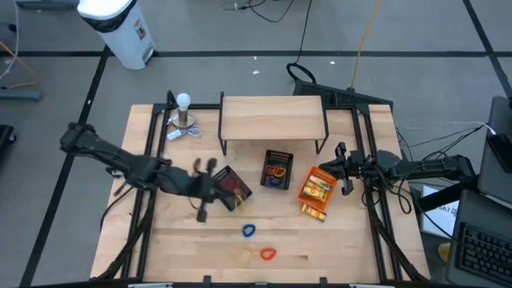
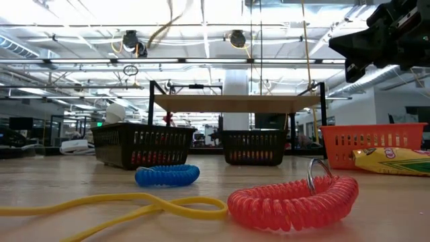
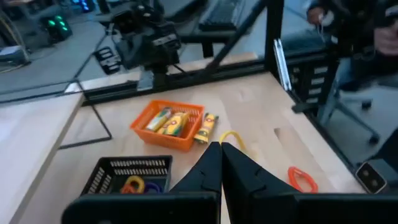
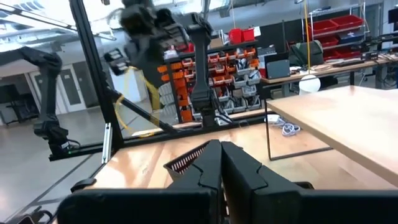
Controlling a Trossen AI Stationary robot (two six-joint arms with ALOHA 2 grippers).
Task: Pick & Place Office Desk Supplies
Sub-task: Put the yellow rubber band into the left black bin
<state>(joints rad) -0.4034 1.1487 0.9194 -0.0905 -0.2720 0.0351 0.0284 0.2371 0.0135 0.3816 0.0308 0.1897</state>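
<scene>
High view hides both grippers' tips: left gripper (image 3: 221,163) fingers pressed together over left black mesh tray (image 1: 233,183), right gripper (image 4: 220,163) likewise at orange tray's (image 1: 317,187) 3 o'clock; blue coil loop (image 1: 248,230), red coil loop (image 1: 267,254) at 6 o'clock.

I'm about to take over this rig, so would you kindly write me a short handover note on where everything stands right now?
Left hand: shut, holding a thin yellow band, raised over the table beside the left black mesh tray.
Right hand: shut, empty, next to the orange plastic tray.
Done: coloured loops lie in the middle black mesh tray; yellow packets sit in the orange tray.
Left: the blue coiled loop, the red-orange coiled loop and another thin yellow band lie loose on the front of the wooden table; one yellow packet lies just outside the orange tray.
</scene>
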